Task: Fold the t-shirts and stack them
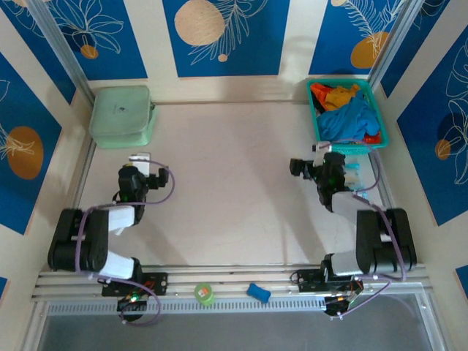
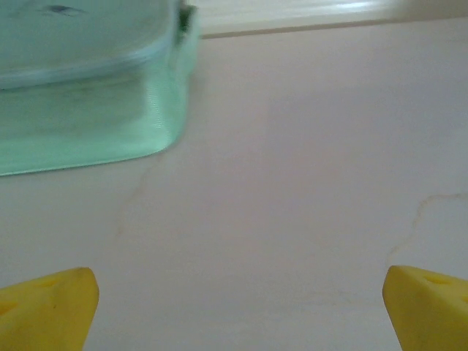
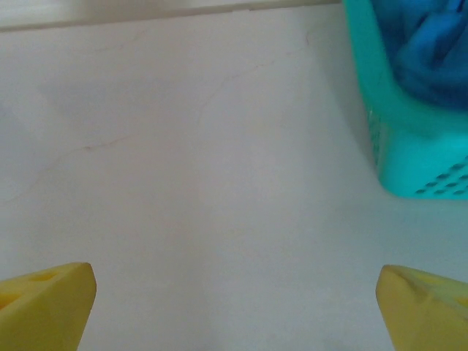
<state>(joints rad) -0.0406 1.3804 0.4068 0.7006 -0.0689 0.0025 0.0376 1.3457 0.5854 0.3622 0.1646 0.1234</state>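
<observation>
In the top view the left arm (image 1: 88, 238) is folded at the lower left of the frame. Its forearm goes up the frame, and the left tool (image 1: 140, 161) hangs low over the pale desk (image 1: 234, 197), pointing to the top edge. The right arm (image 1: 380, 234) is folded in the same way at the lower right, and the right tool (image 1: 330, 159) also points up the frame. Both tools are released. In each wrist view the yellow fingertips (image 2: 51, 303) (image 3: 47, 303) stand wide apart in the two lower corners, with only bare desk between them.

The t-shirts lie crumpled in the teal plastic basket (image 1: 314, 110) at the upper right of the top view. The blue t-shirt (image 1: 349, 121) fills the lower half of the basket as a loose heap, so I cannot tell its long axis or which way it points. The yellow-orange t-shirt (image 1: 342, 95) and the red-orange t-shirt (image 1: 319, 91) are above it in the frame.

The basket stands just above the right tool, and its wall is between this tool and the shirts. A mint-green square case (image 1: 121, 115) stands at the upper left, near the left tool and ahead of it. At the bottom edge, between the two arm bases, lie a small green round object (image 1: 205, 293) and a small blue object (image 1: 257, 292).
</observation>
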